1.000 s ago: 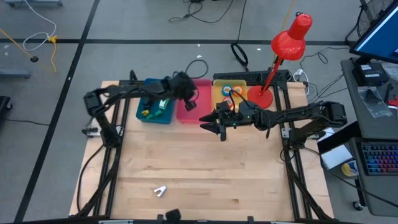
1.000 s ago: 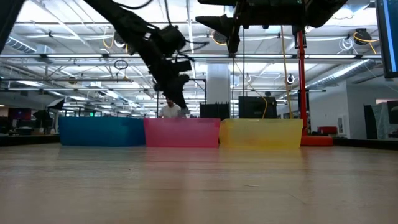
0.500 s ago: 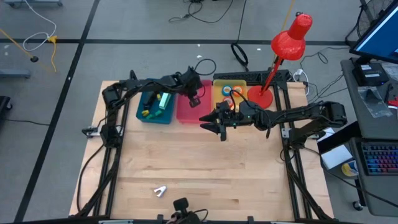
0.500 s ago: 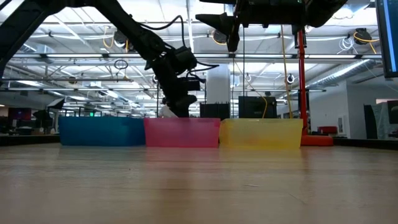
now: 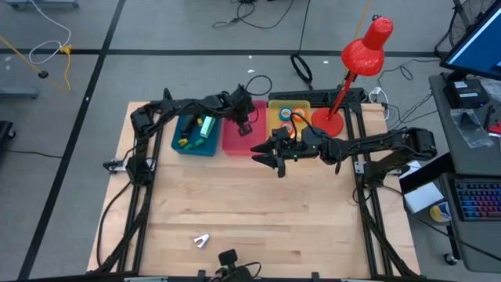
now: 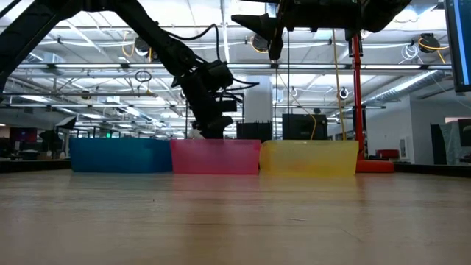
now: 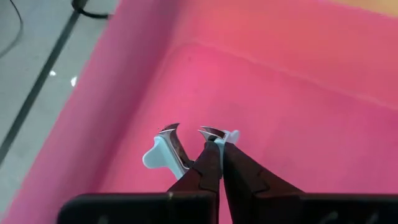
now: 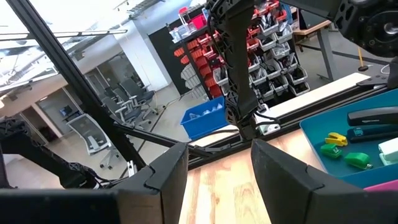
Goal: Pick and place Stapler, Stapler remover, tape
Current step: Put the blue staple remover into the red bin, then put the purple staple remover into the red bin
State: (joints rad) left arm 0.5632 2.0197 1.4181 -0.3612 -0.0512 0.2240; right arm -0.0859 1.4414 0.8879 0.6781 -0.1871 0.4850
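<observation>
Three bins sit in a row at the table's far edge: blue bin (image 5: 194,138), pink bin (image 5: 237,139), yellow bin (image 5: 288,119). My left gripper (image 5: 245,128) hangs over the pink bin, fingers pinched tight on a pale blue staple remover (image 7: 166,149); the left wrist view shows its metal claws poking out past my fingertips, pink bin floor right behind it. Cannot tell if the remover touches the floor. In the low view my left gripper (image 6: 211,124) dips to the pink bin's rim.

My right gripper (image 5: 275,159) hovers above the wood table (image 5: 258,211), just in front of the pink and yellow bins, fingers held apart with nothing between them; the right wrist view shows a gap between the two dark fingers (image 8: 163,173).

Blue bin holds green and yellow staplers (image 5: 201,129), plus a dark one seen from the right wrist view. Yellow bin holds tape rolls (image 5: 285,114). One more small white staple remover (image 5: 202,240) lies alone on the near part of the table, well apart from both grippers. Red desk lamp (image 5: 362,55) stands at the far right corner.
</observation>
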